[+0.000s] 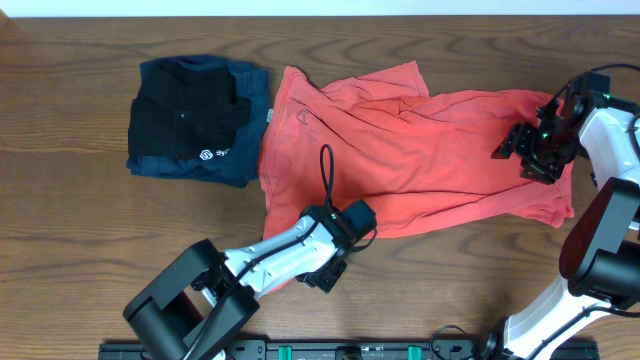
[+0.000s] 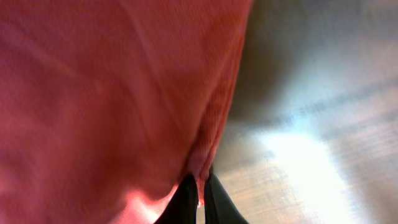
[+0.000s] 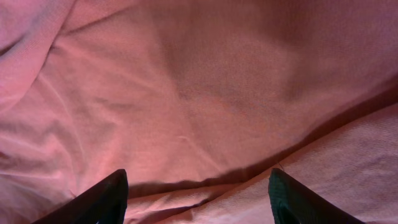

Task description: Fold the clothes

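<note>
Pinching the hem of the coral-red T-shirt (image 2: 106, 93) at the very tips of the left claw (image 2: 198, 190), jaws shut tight on a thin fold. Bare table (image 2: 311, 155) just right of those tips. Poised above the shirt's opposite end with the right claw (image 3: 198, 186), jaws spread wide, gripping nothing, creased fabric directly below. Remainder of the shirt crumpled between the two claws.

Likely trouble: very little cloth in the pinch, so liable to slip free on a hard pull. Liable also to lift a single layer and twist the garment. No hold yet at the right claw's end, hence dragging there.

Farther off, beyond and left of the left claw, a folded black garment (image 1: 185, 120) stacked on a navy-blue garment (image 1: 245, 172). Small white logo (image 1: 213, 154) on the black one, too small to read. No lettering visible on the shirt.
</note>
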Available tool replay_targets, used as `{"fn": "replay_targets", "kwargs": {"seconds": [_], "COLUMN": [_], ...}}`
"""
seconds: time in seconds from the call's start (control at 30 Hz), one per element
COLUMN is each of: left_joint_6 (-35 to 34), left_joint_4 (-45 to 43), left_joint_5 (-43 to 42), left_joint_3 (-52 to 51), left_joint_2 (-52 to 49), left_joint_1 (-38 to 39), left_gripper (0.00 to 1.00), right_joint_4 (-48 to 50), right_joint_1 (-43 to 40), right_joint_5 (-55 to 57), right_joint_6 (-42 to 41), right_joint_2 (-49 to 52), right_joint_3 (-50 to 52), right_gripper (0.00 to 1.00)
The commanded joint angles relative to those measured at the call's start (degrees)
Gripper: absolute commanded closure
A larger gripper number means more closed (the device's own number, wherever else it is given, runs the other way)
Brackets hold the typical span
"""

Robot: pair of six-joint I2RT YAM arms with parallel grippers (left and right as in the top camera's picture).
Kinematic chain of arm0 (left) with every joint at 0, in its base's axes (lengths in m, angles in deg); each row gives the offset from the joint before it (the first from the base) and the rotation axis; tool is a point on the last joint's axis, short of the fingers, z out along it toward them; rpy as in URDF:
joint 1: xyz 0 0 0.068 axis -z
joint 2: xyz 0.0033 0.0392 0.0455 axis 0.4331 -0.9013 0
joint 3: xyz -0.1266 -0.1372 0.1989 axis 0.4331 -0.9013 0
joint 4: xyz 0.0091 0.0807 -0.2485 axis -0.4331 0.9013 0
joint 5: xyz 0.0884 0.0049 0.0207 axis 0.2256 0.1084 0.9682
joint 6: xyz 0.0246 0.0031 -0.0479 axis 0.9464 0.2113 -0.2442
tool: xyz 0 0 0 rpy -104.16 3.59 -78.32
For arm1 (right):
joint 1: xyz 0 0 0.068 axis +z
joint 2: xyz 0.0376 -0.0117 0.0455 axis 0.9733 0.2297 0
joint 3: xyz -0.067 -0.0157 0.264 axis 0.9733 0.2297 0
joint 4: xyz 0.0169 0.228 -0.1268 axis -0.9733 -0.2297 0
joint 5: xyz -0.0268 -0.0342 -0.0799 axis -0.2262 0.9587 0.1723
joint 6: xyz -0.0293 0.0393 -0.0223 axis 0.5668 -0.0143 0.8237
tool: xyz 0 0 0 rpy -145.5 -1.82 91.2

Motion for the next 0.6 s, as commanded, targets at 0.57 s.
{"fn": "replay_targets", "kwargs": {"seconds": [0.57], "left_joint_6": [-1.7], "left_joint_4": [14.9], "left_joint_5": [-10.9], "left_joint_3": [18.8], "left_joint_2": [13.8], "left_joint_1": [1.1], "left_gripper": [0.94], "right_joint_4": [0.0], "right_joint_1": [-0.2], "right_joint_5": [-0.4], "right_joint_6": [-0.6], "right_joint_2": [-1.0], "right_joint_3": [-0.7], "right_gripper": [0.3]}}
